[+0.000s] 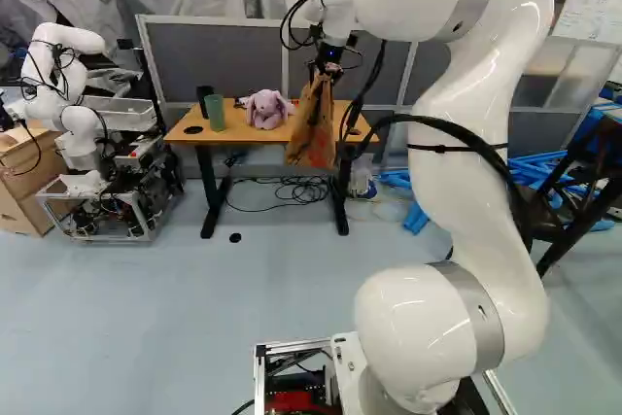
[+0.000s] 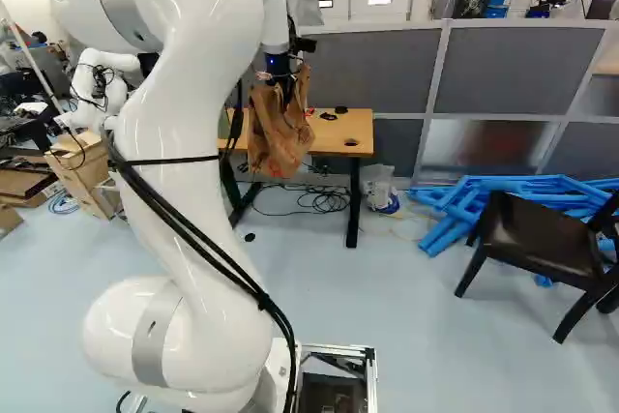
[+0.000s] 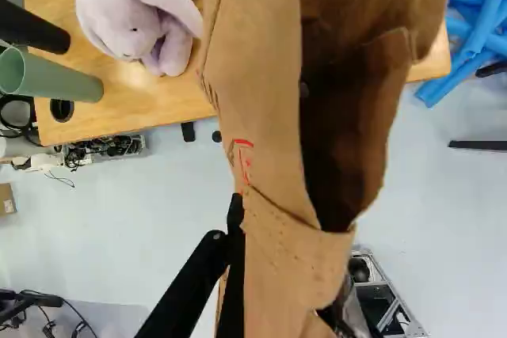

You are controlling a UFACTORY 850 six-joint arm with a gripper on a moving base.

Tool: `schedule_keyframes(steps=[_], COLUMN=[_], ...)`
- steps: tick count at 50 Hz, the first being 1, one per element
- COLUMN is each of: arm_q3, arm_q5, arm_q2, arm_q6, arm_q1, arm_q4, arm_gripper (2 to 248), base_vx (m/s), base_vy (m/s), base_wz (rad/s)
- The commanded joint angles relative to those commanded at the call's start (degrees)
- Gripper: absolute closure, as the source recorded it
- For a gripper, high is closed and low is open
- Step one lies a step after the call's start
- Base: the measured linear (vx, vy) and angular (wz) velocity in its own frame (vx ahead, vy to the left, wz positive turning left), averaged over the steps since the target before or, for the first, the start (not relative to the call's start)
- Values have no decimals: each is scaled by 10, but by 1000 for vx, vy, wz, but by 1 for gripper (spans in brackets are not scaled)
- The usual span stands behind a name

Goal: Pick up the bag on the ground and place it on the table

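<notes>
With the end effector (image 1: 328, 65) closed on its crumpled paper, the brown bag (image 1: 311, 131) hangs off the floor at the near edge of the bench (image 1: 238, 135), the plush rabbit (image 1: 266, 111) lying beyond.

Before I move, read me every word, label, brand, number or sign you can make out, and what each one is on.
No text can be read reliably.
Paper bag: red print and small dark lettering, too foreshortened and blurred to read.
White board at the right of the left base view: faint marks, too small to read.
</notes>
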Motion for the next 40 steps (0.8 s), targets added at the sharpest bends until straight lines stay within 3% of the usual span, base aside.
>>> schedule_keyframes(steps=[40], arm_q3=[0], arm_q5=[0], arm_q2=[0], arm_q6=[0], arm_q1=[0], arm_q4=[0], arm_gripper=[229], base_vx=[133], base_vy=[-81], base_wz=[1])
